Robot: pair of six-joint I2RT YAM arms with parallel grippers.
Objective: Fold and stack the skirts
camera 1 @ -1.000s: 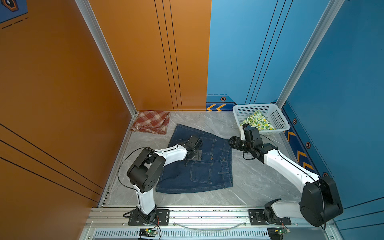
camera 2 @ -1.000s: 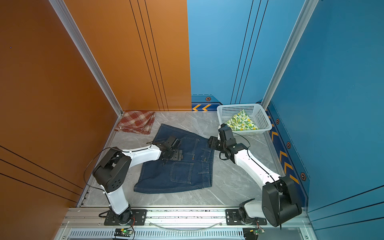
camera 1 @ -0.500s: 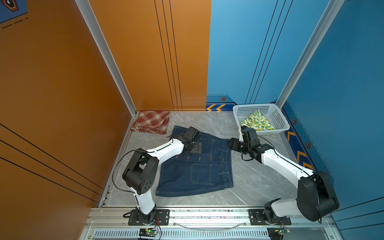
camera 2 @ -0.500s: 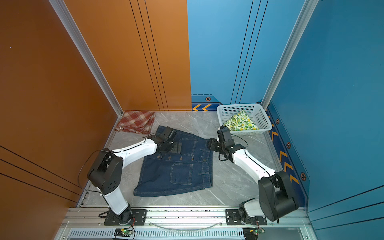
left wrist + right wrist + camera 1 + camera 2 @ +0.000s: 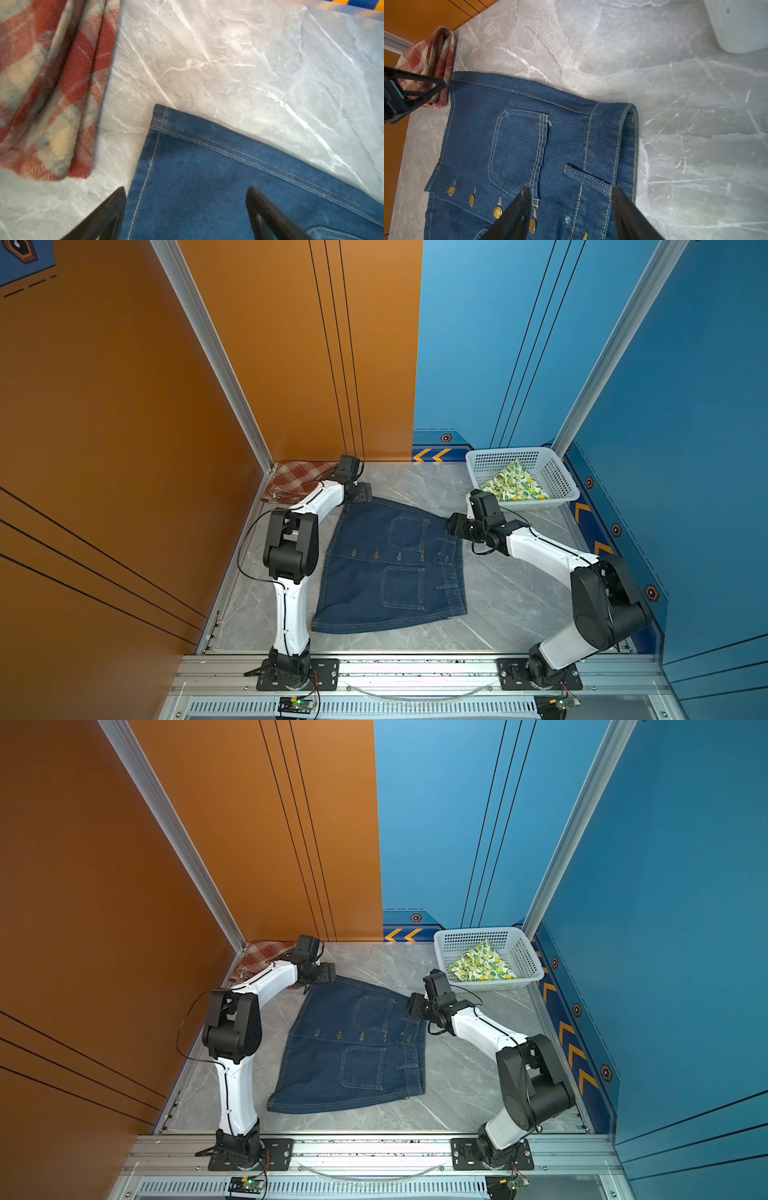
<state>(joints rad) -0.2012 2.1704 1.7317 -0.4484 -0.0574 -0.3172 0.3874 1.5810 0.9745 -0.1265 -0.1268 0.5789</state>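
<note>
Fingers point(image 5: 112, 207) of the left gripper point(image 5: 186, 190) stood wide over the far hem corner of the denim skirt point(image 5: 390, 564), which lay flat mid-table. The right gripper point(image 5: 571, 188) hung half-parted over its waistband. Both were empty. Folding seemingly awaited a pinch on that far edge.

Denim skirt point(image 5: 390, 568) was dark blue, tan stitching, brass buttons. Plaid skirt point(image 5: 291, 483) red-and-cream. Lemon skirt point(image 5: 515, 487) white, yellow lemons, green leaves. Basket point(image 5: 559, 479) white. Surface point(image 5: 498, 597) grey marbled.
</note>
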